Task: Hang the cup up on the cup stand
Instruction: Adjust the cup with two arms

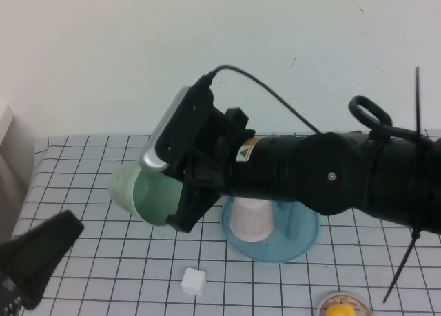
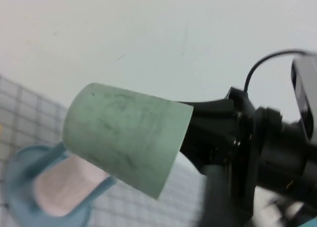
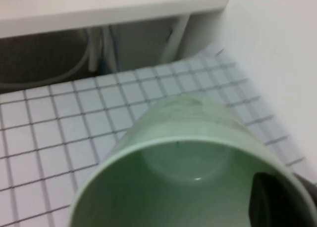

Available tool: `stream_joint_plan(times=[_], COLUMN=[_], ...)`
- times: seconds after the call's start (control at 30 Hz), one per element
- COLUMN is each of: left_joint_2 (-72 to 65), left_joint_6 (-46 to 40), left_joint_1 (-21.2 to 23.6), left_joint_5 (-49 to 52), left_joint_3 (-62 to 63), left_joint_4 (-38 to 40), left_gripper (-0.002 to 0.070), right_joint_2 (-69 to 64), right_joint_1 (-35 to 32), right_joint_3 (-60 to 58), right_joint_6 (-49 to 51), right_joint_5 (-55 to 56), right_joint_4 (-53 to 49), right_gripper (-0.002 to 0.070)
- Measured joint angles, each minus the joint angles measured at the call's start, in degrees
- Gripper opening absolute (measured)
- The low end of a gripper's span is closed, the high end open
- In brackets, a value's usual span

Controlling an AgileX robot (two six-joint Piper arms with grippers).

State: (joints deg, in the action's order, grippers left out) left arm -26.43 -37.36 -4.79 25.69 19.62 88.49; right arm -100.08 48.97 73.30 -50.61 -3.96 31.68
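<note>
Mint-green cup (image 1: 141, 192) is hanging in the air over the counter (image 1: 89, 164), gripped at its rim by the right end effector (image 1: 187, 204), which is reaching in from the right on a thick black arm. End effector's fingers are clamping on the cup wall: in the right wrist view one dark finger (image 3: 277, 200) is sitting inside the mouth of the cup (image 3: 188, 172). Cup is lying on its side, long axis roughly level; closed base pointing to the robot's left, open mouth facing the end effector. It's smooth matte plastic, slightly tapered, no handle, w/ faint dark scuffs on the outside (image 2: 126, 138).

Just to the right & below sits the cup stand (image 1: 272, 240): round translucent blue tray w/ an upright blue peg. A pale pink cup (image 1: 249, 218) is sitting upside down on it.

Left end effector (image 1: 31, 261) is raised high at the near left corner, black; can't tell whether its fingers are apart or together. Counter is a white surface w/ dark grid lines. A small white cube (image 1: 193, 281) is lying near the front edge.
</note>
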Motion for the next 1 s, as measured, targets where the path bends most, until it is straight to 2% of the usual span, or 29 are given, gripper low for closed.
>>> stream_joint_plan(times=[0.1,0.13,0.2,0.43,0.63,0.83,1.0], left_joint_2=[0.0,-0.1,-0.3,-2.5,-5.2,-5.9,-5.9], left_joint_6=[-0.7,1.0,5.3,15.3,18.3,19.7,20.9], left_joint_1=[0.0,0.0,0.0,0.0,0.0,0.0,0.0], left_joint_5=[0.0,-0.1,-0.2,0.0,0.4,0.8,0.5], left_joint_3=[0.0,0.0,0.0,0.0,0.0,0.0,0.3], left_joint_4=[6.0,7.0,8.0,8.8,8.8,8.8,9.7], left_gripper=[0.054,0.0594,0.0652,0.069,0.0692,0.0693,0.0693], right_joint_2=[1.7,2.5,4.2,10.9,12.4,12.4,12.3], right_joint_1=[0.0,0.0,0.0,1.6,8.9,13.1,16.1], right_joint_3=[-0.4,-1.0,-2.3,-9.3,-15.4,-16.1,-16.4], right_joint_6=[-2.8,-3.1,-3.2,-2.3,1.8,6.5,7.5], right_joint_5=[2.8,4.6,8.2,16.3,28.5,29.0,29.6], right_joint_4=[0.0,0.0,0.1,0.2,-2.2,-5.1,-12.5], right_gripper=[0.0016,0.0016,0.0016,0.0016,0.0016,0.0016,0.0016])
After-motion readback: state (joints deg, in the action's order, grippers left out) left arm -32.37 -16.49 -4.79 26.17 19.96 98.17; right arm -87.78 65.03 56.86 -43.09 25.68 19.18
